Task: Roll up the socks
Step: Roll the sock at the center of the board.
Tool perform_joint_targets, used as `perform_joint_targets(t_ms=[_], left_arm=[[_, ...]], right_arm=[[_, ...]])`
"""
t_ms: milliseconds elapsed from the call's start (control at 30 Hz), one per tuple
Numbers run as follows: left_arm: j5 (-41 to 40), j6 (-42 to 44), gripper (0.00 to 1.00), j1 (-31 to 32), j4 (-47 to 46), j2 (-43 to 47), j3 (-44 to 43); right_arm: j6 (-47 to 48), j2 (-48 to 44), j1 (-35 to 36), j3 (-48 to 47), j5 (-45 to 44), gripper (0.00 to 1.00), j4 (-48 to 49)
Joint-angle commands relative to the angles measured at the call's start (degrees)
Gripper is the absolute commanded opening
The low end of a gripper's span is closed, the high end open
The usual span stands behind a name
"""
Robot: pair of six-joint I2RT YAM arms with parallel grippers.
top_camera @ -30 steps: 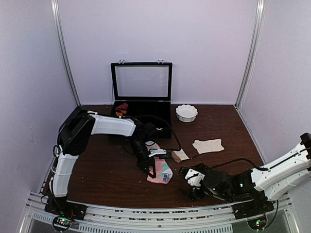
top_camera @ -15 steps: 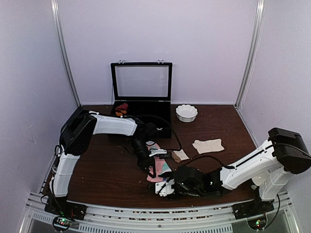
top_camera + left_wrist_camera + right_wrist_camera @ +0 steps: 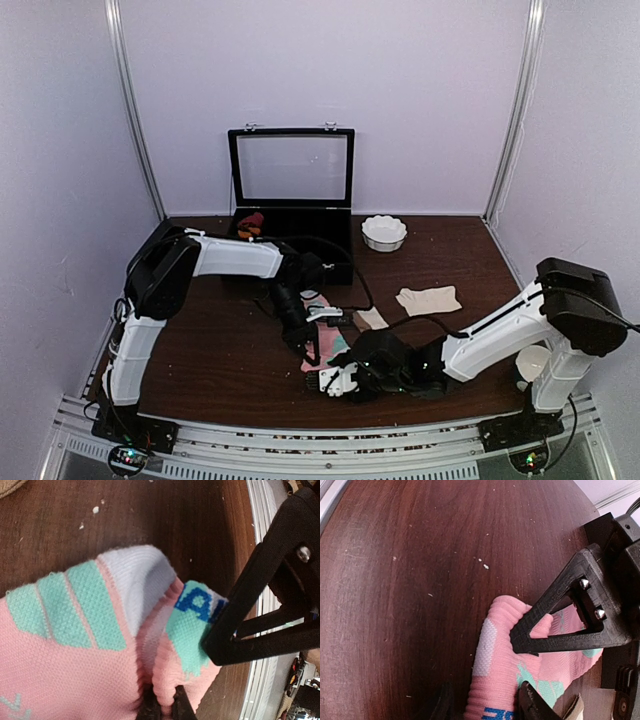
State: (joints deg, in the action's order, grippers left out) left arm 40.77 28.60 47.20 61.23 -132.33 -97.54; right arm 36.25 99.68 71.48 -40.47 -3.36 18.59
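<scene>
high rear overview plus two close wrist views of one pink sock point(image 3: 75, 680)

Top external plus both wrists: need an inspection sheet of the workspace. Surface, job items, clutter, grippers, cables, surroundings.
Surface: dark wood table, scattered pale specks.
Job's things: pink sock mid-table, cuff end bunched; cream sock flat, apart to the right, untouched.
Clutter: open black case, dark red bundle at its left end; white bowl beside it.
Grippers: left gripper shut on pink sock; right gripper open, fingers either side of the cuff.
Cables: black cable loops beside the case.
Surroundings: lilac walls, metal rail at near edge.
</scene>
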Motion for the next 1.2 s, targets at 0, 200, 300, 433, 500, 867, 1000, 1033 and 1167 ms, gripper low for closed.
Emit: perform_joint_targets(t_ms=[0,200,300,433,500,867,1000,1033,1167], left_arm=[[-13.9,1.2,0.00,-1.8,-0.1,-4.8,1.6],[-13.3,1.8,0.00,-1.9,0.2,-4.7,1.9],[-13.2,2.5,0.00,-1.9,1.1,-5.0,1.2],[-13.3,3.3,0.00,-2.0,1.6,-4.8,0.9],[-13.6,3.4,0.04,-2.0,1.7,-4.7,0.9],[-12.1,1.6,0.47,-6.7,2.3,3.1,1.0],[-10.5,1.6,0.50,-9.3,3.7,7.2,0.8],[-10.3,1.3,0.50,-9.9,3.6,7.9,0.8],[-11.4,-1.9,0.51,-11.6,0.3,8.6,1.3]], right_arm=[[-1.0,2.2,-0.5,0.0,1.5,0.43,-1.7],[-0.9,4.9,-1.3,-0.5,-2.1,0.41,0.3],[0.0,5.9,-1.6,-1.2,-3.1,0.37,0.0],[-1.2,6.6,-2.7,-2.0,-3.1,0.28,-2.4],[-2.0,6.9,-3.3,-3.1,-1.8,0.19,-5.3],[-7.9,6.6,-4.1,-7.4,7.8,0.00,-15.0],[-10.3,5.6,-3.2,-7.1,9.5,0.00,-16.4],[-10.9,5.3,-2.9,-7.0,10.0,0.00,-16.8],[-12.5,4.3,-1.2,-7.8,11.8,0.00,-19.6]])
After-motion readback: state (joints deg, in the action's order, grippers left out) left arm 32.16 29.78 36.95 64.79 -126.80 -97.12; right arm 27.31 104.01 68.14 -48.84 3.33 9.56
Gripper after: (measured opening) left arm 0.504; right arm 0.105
